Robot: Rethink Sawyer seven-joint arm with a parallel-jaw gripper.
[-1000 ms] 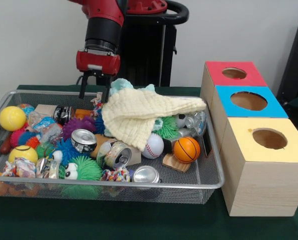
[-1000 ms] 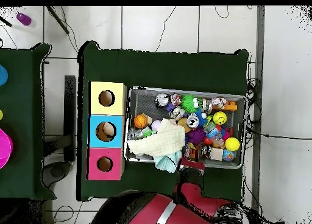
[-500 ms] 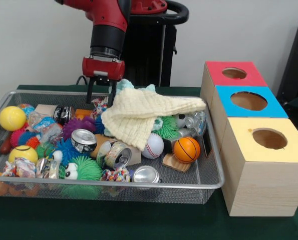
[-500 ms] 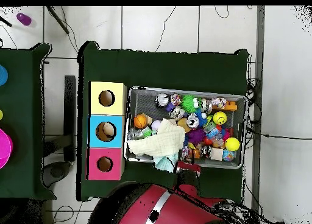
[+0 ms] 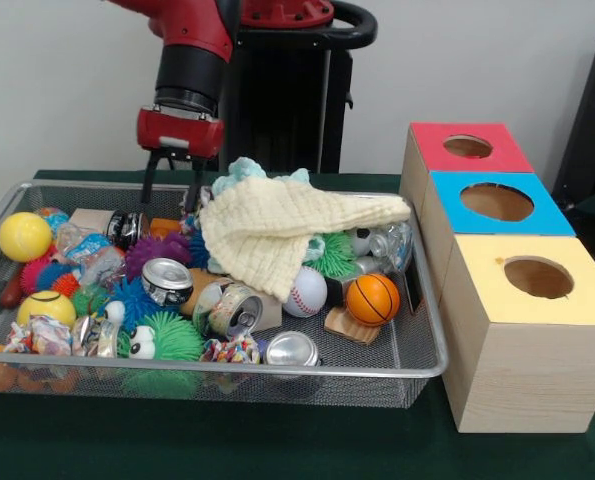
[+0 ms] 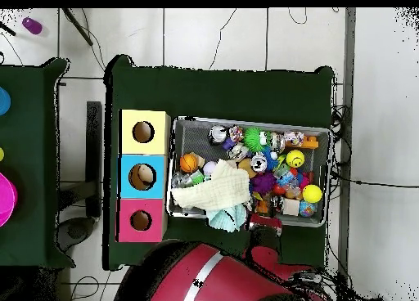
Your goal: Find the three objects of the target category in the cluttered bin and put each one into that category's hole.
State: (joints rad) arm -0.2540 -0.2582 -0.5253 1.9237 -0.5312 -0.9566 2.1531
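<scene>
The wire mesh bin (image 5: pixel 227 368) is full of toys, and it also shows in the overhead view (image 6: pixel 254 123). A cream knitted cloth (image 5: pixel 277 225) lies over its middle. A pale teal fluffy thing (image 5: pixel 239 170) peeks out behind the cloth. No duck or tiger plush shows clearly. My gripper (image 5: pixel 167 200) hangs open and empty over the bin's far side, left of the cloth, above a dark can and an orange item. In the overhead view the gripper (image 6: pixel 263 219) is at the bin's lower rim. The red-surround hole (image 5: pixel 467 146) is the farthest box top, right of the bin (image 6: pixel 141 220).
The blue-surround hole (image 5: pixel 497 201) and the yellow-surround hole (image 5: pixel 538 277) sit nearer on the same row of boxes. The bin holds crushed cans (image 5: pixel 165 278), spiky balls (image 5: pixel 167 338), a baseball (image 5: pixel 306 291), a small basketball (image 5: pixel 373 298) and yellow balls (image 5: pixel 24 235).
My gripper has moved left in the front view along the bin's far side, away from the cloth. It stays open and empty. The toys have not moved.
</scene>
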